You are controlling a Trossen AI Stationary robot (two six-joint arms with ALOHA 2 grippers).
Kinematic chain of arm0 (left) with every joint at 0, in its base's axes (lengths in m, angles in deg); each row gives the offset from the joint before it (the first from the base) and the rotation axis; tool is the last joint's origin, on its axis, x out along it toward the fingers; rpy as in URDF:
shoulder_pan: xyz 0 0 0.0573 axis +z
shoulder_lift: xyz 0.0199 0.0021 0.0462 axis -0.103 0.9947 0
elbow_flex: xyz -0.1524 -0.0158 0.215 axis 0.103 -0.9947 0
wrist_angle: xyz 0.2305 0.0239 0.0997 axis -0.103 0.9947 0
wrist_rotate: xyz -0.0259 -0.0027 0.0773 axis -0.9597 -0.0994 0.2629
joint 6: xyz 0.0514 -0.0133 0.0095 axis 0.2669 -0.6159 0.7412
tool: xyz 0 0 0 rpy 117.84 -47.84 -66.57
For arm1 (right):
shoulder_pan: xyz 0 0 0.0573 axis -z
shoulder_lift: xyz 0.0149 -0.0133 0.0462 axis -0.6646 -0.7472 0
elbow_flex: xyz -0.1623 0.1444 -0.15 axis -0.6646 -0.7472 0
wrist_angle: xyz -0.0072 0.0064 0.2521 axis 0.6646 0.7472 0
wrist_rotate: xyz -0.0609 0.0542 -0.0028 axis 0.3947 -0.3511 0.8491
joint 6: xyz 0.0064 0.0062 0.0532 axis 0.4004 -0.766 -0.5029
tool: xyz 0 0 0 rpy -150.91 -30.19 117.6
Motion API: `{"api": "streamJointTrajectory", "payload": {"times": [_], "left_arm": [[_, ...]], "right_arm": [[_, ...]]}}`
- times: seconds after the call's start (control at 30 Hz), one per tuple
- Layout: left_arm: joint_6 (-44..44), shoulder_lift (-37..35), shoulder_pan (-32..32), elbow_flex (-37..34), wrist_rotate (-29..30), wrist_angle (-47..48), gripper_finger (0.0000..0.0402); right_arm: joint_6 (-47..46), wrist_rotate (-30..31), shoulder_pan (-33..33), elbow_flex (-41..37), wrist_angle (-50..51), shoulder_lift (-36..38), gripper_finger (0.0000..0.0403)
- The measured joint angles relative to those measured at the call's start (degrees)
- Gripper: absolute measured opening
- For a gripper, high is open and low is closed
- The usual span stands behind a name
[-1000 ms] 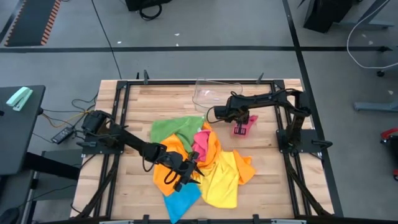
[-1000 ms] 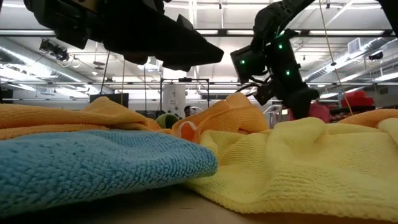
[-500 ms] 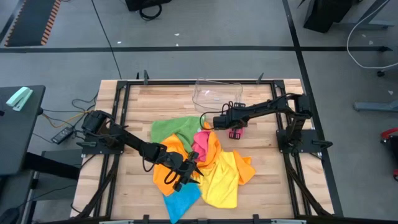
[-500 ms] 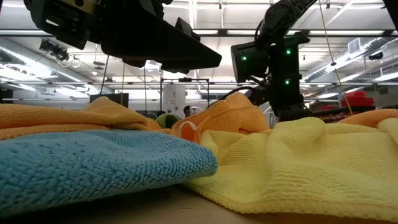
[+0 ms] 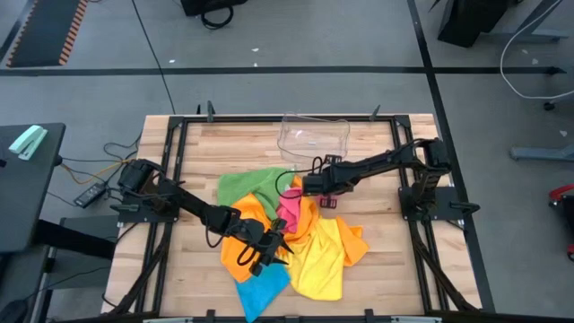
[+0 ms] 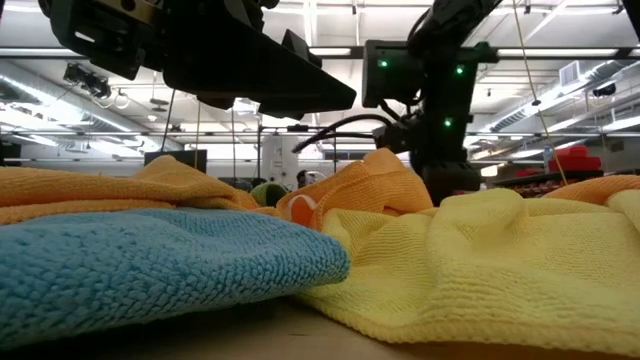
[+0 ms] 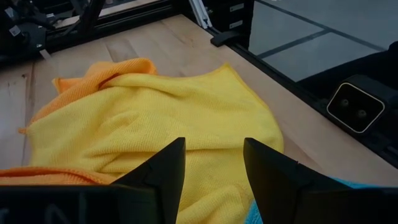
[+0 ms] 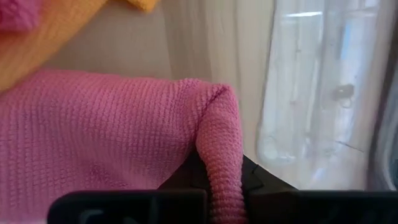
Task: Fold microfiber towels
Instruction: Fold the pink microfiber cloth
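Pink towel [image 5: 291, 208] has been carried back across the table: a second ago the right gripper [image 5: 301, 185] held it out over bare wood just to the right of the heap's upper part, and now the gripper sits at the heap's upper edge, between the green towel [image 5: 242, 187] and the tray [image 5: 314, 136]. What showed as a pink bundle dangling under the arm is now mostly hidden by it, still apart from the pink cloth lying among the others. The right wrist view shows the fingers pinched shut on a fold of the pink towel [image 8: 124, 143], with the tray's clear wall close behind.

Around it the heap looks unchanged. Orange towel [image 5: 240, 235] spreads through the middle, yellow towel [image 5: 327, 256] lies toward the front right, blue towel [image 5: 263, 289] pokes out at the front edge, and green sits at the back left. All overlap; none is folded flat.

Left gripper [image 5: 269, 251] has not shifted; it hovers low over the orange and yellow cloths with its fingers [image 7: 163, 168] apart and nothing between them, yellow cloth directly ahead.

My reading: the pull did not free the pink towel as a single spread sheet, or it is being brought in for a regrasp. No towel is folded, so the task is at its start, and separating one cloth is the step in hand.
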Motion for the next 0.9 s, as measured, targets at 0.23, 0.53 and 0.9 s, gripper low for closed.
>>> {"api": "streamJointTrajectory", "payload": {"times": [0.23,0.53,0.9], "left_arm": [[-0.8,0.0,0.0,0.0,0.0,0.0,0.0172],[-1.1,0.0,-0.1,0.0,0.0,0.5,0.0172],[-1.2,0.0,-0.1,0.0,0.0,1.6,0.0172]], "right_arm": [[-1.8,-2.2,0.0,0.0,-2.3,0.0,0.0076],[-5.8,-4.8,0.0,0.1,-1.4,1.6,0.0164],[-4.3,-11.0,2.8,-1.7,1.1,3.6,0.0153]]}}
